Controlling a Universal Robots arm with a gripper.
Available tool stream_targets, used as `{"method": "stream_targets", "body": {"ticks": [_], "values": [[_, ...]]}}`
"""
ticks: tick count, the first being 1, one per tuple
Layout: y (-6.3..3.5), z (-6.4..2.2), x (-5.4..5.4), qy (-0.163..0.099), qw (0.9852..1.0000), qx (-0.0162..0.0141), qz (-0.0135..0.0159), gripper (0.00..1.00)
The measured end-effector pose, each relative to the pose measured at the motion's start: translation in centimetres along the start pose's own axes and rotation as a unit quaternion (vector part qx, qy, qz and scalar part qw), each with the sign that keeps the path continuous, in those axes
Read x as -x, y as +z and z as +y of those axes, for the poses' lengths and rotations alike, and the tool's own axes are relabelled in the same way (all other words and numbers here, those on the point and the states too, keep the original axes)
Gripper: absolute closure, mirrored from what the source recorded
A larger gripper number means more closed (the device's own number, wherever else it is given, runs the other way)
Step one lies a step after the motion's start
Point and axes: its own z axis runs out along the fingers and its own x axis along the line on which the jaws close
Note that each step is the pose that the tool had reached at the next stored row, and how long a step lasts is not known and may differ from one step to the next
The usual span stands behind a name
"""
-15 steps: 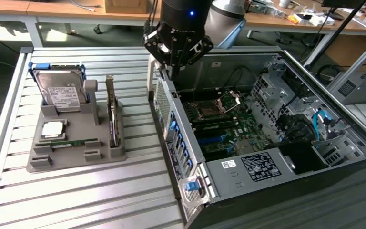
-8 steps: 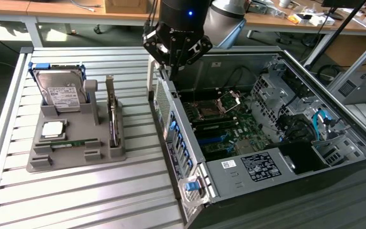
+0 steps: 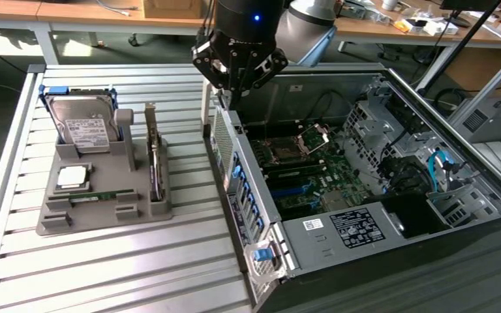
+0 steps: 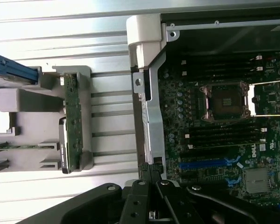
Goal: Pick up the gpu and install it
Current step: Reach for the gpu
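The tool (image 3: 227, 101) is clenched on nothing, its fingertips pressed together above the rear wall of the open computer case (image 3: 233, 153), at the case's far corner. The gpu (image 3: 153, 160) has not been picked up: it stands on edge in a slot along the right side of the grey holder (image 3: 102, 218), on the slatted table (image 3: 102, 274), to the exterior view's left of the case and apart from the tool.

The step in hand looks like the reach for the card. To do it well, the tool should be over the card's top edge, square to its length, with the fingers parted before it goes down. The fingers should then close on the two flat faces near the middle, so the card lifts straight out of its slot without tipping.

The exterior view shows the card's height and the holder's other parts: the hard drive (image 3: 81, 127) at the far end and the RAM stick (image 3: 102, 194) standing on its long edge. The wrist view looks straight down: there the gpu (image 4: 73, 126) is a thin strip, and the gap between it and the case wall is plain. It also shows the motherboard (image 4: 214, 140) and the CPU socket (image 4: 224, 100) clearly. The silver bracket seems to be at the card's far end, though I cannot be sure
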Motion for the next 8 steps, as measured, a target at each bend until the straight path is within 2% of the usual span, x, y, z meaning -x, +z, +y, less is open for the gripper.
{"method": "stream_targets", "body": {"ticks": [8], "values": [[-0.01, -0.02, -0.28, 0.000, 1.0000, 0.0000, 0.0000, 0.89]]}}
